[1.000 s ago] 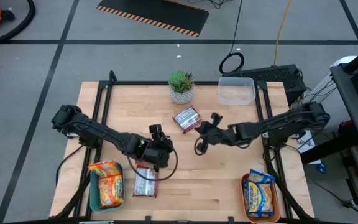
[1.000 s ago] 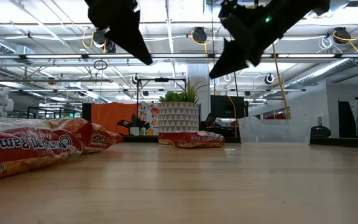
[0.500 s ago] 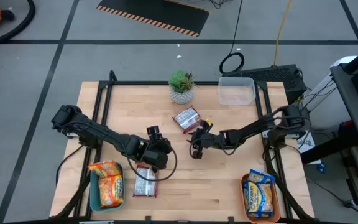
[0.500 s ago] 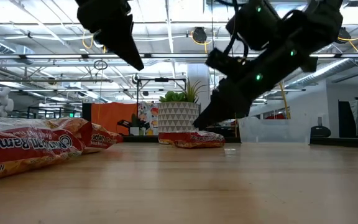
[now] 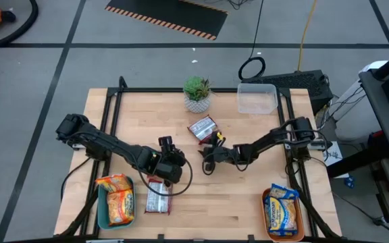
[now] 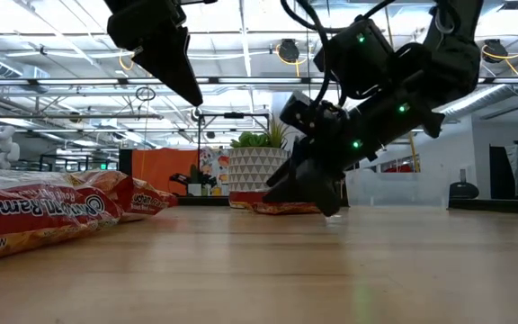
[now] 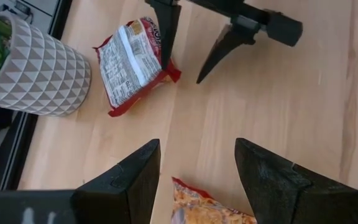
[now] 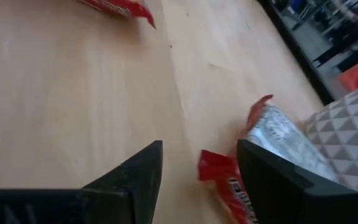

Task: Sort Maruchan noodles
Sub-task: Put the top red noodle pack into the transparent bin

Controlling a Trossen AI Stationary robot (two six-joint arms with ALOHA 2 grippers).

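1. Now the right gripper has dropped low to the table at mid-frame of the high view, having swept in from further right a second ago, and its fingers have parted from closed.
2. Its target looks to be the red packet lying just above it in the high view, below the potted plant; the right wrist view shows that packet just ahead of the spread fingers, not yet between them.
3. Meanwhile the left gripper hangs left of centre with fingers apart, holding nothing, above another red packet.
4. Sorted packets already sit in the teal tray at lower left and the orange tray at lower right, so a pick seems imminent.
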